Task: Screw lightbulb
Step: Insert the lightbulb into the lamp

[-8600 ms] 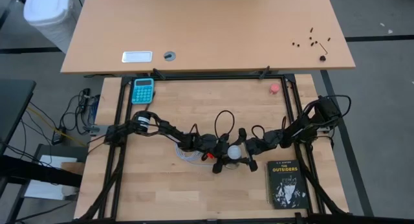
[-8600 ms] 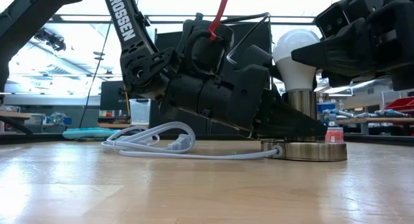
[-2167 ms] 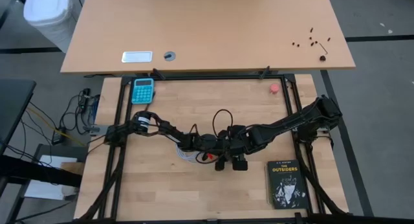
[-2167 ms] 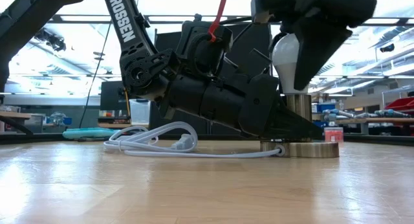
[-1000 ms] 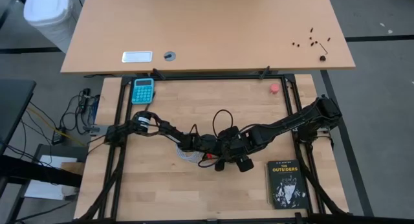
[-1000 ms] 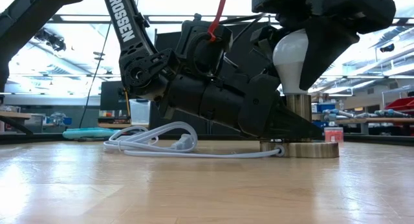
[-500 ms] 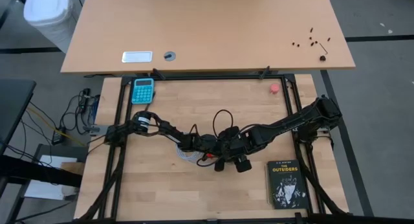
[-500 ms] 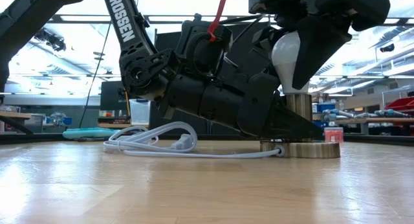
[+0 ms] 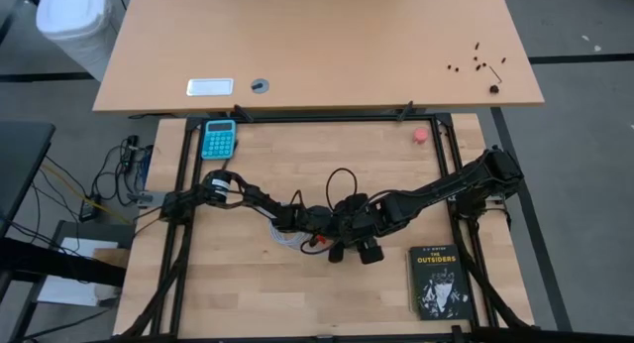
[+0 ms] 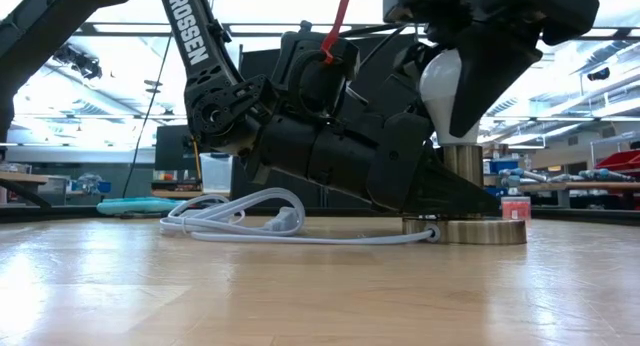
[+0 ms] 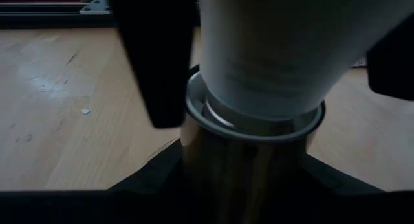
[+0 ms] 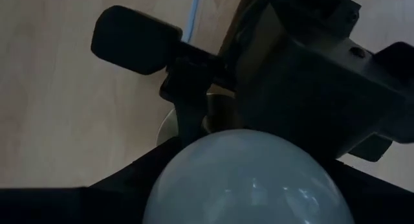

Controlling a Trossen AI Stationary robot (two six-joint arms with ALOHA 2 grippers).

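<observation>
Found the small white frosted pear-shaped lightbulb (image 10: pixel 441 91) standing upright near the middle of the pale wooden worktop (image 9: pixel 297 293), narrow end down in the mouth of a short brass-coloured metal socket stem (image 10: pixel 462 164), that stem planted on a round silvery base disc (image 10: pixel 470 233) lying flat on the wood. Couldn't pick the bulb out from straight above, tucked under the arms as it was. Saw the right gripper (image 9: pixel 355 244) reaching in from the right side and sitting on the bulb from above, black fingers (image 10: pixel 492 86) clenched around the rounded top of the glass, with the dome (image 12: pixel 246 179) wedged snugly between them in the right wrist view. Caught the left gripper (image 9: pixel 332 231) lying low and nearly flat along the worktop from the left side, fingers (image 11: pixel 145 185) grasping the socket stem on both sides just under the bulb's neck (image 11: pixel 272 62), pretty much touching the base disc too. Noticed a white coiled power cord (image 10: pixel 240 221) looped on the wood beside the left arm and running up to the edge of the base disc. Also spotted a black paperback book (image 9: pixel 437 281) lying flat near the right gripper, toward the front right corner, plus a teal pocket calculator (image 9: pixel 219 138) at the back left and a small pink-red round object (image 9: pixel 420 135) at the back right, both well apart from the bulb.
</observation>
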